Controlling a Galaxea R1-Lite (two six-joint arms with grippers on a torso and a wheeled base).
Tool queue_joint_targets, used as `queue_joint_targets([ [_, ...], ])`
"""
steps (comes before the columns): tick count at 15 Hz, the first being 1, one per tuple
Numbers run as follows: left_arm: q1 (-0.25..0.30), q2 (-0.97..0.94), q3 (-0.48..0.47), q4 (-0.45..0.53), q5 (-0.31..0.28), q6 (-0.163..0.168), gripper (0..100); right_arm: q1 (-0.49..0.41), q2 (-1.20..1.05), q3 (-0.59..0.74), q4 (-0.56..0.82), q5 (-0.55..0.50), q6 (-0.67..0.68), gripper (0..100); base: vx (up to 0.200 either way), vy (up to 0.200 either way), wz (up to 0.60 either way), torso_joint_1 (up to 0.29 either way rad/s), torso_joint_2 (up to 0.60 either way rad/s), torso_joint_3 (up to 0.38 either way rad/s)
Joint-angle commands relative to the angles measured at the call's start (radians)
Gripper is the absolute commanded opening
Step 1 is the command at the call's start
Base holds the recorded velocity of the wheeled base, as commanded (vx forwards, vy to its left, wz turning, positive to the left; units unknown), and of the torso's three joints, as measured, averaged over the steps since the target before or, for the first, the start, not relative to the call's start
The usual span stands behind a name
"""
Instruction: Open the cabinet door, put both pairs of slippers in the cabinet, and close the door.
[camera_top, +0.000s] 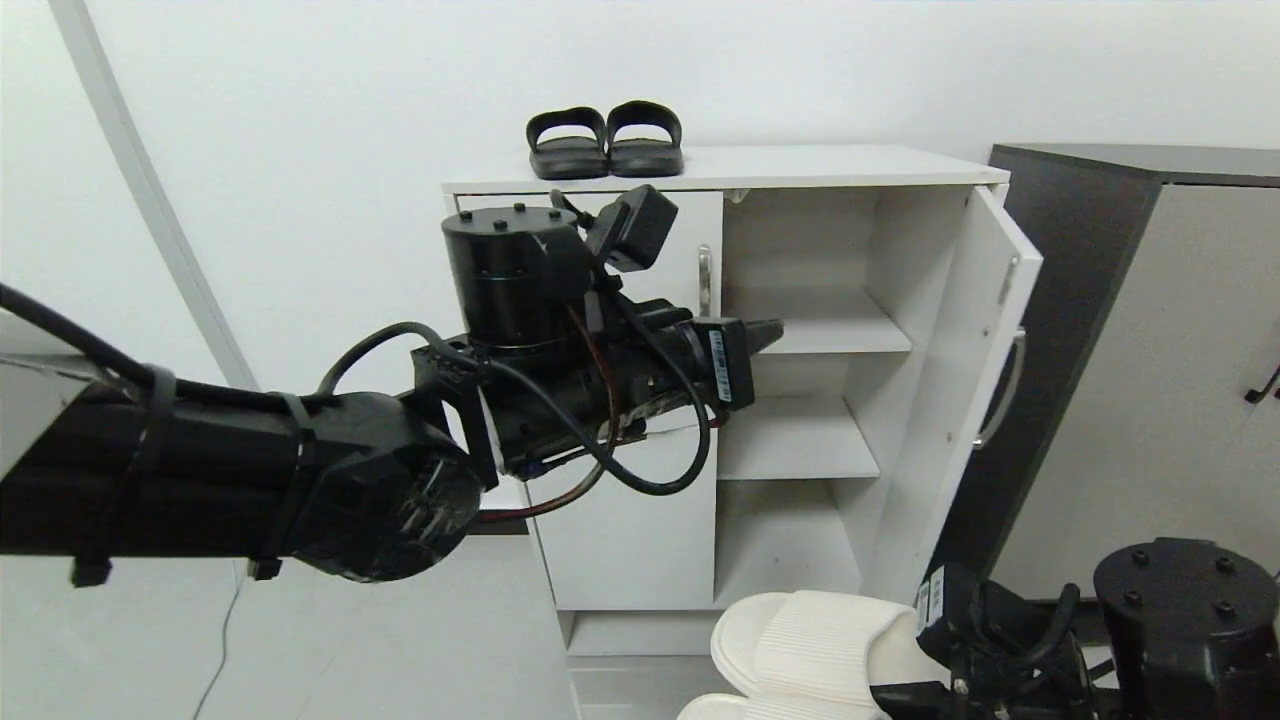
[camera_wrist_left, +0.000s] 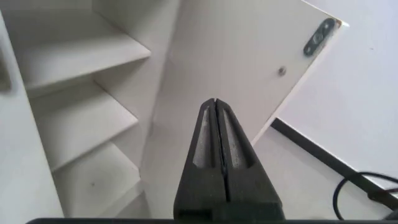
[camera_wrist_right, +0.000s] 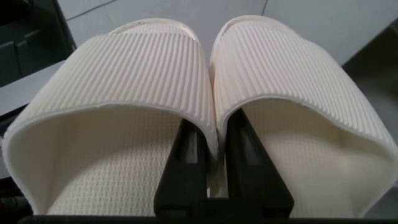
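Note:
The white cabinet (camera_top: 800, 165) stands with its right door (camera_top: 955, 400) swung open and its left door (camera_top: 630, 520) closed. A pair of black slippers (camera_top: 605, 140) rests on its top. My left gripper (camera_top: 770, 335) is shut and holds nothing; it hovers in front of the open shelves (camera_top: 800, 440), and in the left wrist view its fingertips (camera_wrist_left: 216, 118) point toward the open door (camera_wrist_left: 249, 56). Low in front of the cabinet, my right gripper (camera_wrist_right: 214, 149) is shut on the touching inner walls of the cream slippers (camera_wrist_right: 186, 68), which it holds side by side (camera_top: 800, 645).
A dark grey cabinet (camera_top: 1130, 350) stands right beside the open door. White wall runs to the left of the cabinet, and a thin cable (camera_top: 215, 650) hangs down at the lower left. The three open shelf spaces hold nothing.

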Motion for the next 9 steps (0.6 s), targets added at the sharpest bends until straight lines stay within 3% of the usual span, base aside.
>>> queue_joint_targets([
  [1,0.063,-0.117,0.118,-0.002,0.008,0.011,0,-0.003,0.001,0.0,0.0,0.0,0.0,0,0.0,0.0,0.0,0.0,0.0,0.0],
  [5,0.21,-0.401,0.428,-0.001,0.01,0.011,0,-0.012,0.003,-0.003,-0.008,0.001,0.001,0,0.0,0.0,0.0,0.0,0.0,0.0],
  [7,0.244,-0.586,0.569,0.036,0.022,0.012,0,-0.029,0.018,-0.005,-0.008,0.001,0.001,0,0.0,0.0,0.0,0.0,0.0,0.0],
  [8,0.244,-0.649,0.624,0.064,0.051,0.019,0,-0.033,0.024,-0.005,-0.008,0.001,0.001,0,0.0,0.0,0.0,0.0,0.0,0.0],
  [9,0.239,-0.757,0.722,0.124,0.123,0.063,0,-0.042,0.041,-0.005,-0.015,0.003,0.001,0,0.0,0.0,0.0,0.0,0.0,0.0],
])
